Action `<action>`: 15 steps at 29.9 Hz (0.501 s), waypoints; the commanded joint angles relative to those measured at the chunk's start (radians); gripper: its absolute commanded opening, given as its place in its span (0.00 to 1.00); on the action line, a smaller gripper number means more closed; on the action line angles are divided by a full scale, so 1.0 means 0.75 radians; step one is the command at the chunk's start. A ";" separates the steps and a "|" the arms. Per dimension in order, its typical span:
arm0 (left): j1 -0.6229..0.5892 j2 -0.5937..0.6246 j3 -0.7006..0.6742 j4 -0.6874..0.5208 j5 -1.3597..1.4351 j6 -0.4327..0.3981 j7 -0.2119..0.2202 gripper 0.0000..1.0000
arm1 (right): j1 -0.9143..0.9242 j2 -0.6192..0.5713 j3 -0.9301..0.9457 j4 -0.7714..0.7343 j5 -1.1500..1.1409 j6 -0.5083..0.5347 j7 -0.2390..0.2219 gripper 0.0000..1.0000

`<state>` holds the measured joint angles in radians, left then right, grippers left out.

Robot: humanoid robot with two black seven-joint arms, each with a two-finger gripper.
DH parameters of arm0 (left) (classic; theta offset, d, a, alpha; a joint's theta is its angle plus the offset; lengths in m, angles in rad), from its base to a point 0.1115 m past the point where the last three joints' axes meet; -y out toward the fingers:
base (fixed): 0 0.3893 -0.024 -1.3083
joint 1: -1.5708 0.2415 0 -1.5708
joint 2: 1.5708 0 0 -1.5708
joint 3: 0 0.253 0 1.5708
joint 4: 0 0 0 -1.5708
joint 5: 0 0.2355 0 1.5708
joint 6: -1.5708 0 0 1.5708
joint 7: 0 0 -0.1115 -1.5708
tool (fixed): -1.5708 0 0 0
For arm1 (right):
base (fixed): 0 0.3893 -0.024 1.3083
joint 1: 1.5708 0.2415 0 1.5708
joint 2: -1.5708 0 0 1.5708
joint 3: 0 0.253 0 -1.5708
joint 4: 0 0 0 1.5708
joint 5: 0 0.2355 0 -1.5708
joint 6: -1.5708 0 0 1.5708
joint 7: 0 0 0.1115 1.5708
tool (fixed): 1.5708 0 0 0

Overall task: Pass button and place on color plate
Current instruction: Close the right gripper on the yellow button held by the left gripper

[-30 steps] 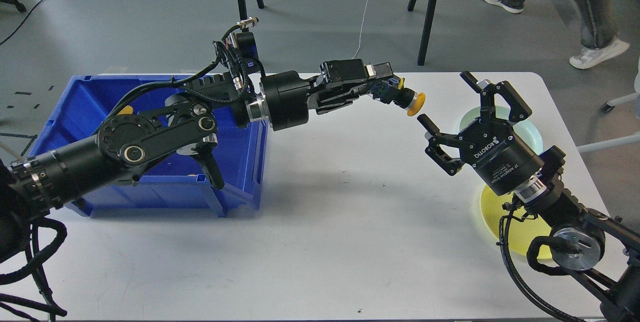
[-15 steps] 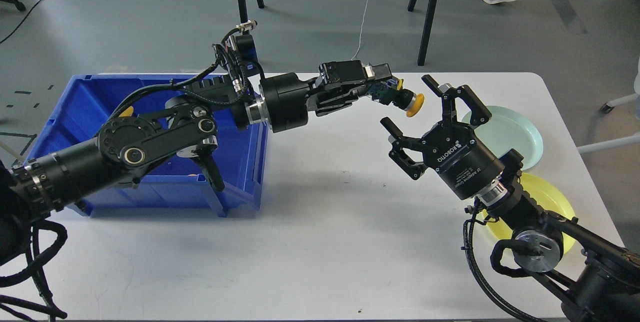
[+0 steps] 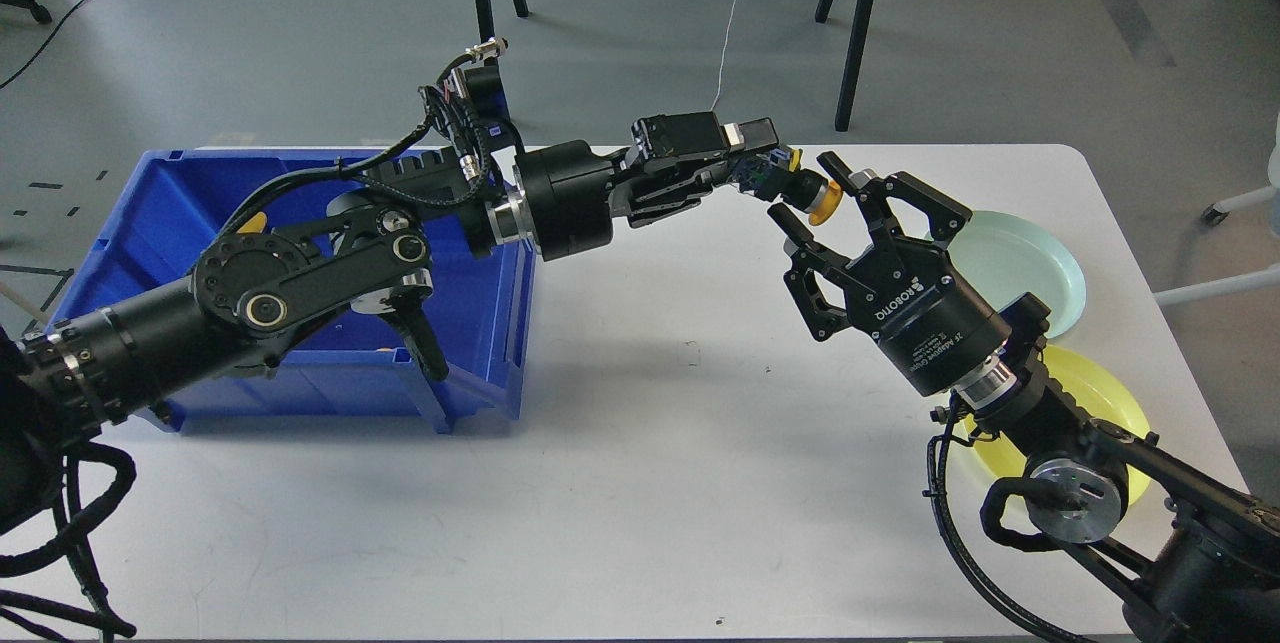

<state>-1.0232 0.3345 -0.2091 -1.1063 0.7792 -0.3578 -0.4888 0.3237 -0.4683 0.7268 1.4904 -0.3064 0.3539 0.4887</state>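
So this was the handoff moment. The left gripper (image 3: 775, 173) had the button (image 3: 815, 199) pinched by its dark body end, yellow cap pointing out toward the other arm, held up in the air above the white table (image 3: 640, 443), past the blue bin (image 3: 300, 363). The right gripper (image 3: 822, 191) was closing with its fingers on either side of the yellow cap, and I couldn't tell whether either finger was touching it.

My take on doing this bit well: the right side should close on the cap or the neck just behind it, squarely, so the button doesn't twist out when squeezed. The left should hang on until the right's grip is clearly firm, then open and back off straight along its own axis rather than sideways. Letting go early looks like the obvious way to drop it onto the table.

Both plates sat near the right arm — the pale blue plate (image 3: 1020, 268) and the yellow plate (image 3: 1095, 393), partly hidden behind the wrist. Yellow cap, so I'd guess yellow.
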 commanded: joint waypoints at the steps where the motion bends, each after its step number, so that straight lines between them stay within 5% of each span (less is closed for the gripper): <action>1: 0.000 0.000 0.001 0.000 0.000 0.001 0.000 0.37 | 0.000 0.003 0.004 0.003 0.000 -0.014 0.000 0.27; 7: 0.006 0.000 -0.001 0.000 0.000 -0.002 0.000 0.37 | 0.000 0.003 0.019 0.015 0.000 -0.024 0.000 0.05; 15: 0.008 0.000 -0.001 0.000 0.000 0.001 0.000 0.38 | 0.000 0.005 0.019 0.015 0.000 -0.032 0.000 0.01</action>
<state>-1.0183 0.3340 -0.2105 -1.1066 0.7788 -0.3590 -0.4898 0.3232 -0.4653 0.7400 1.5019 -0.3077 0.3305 0.4877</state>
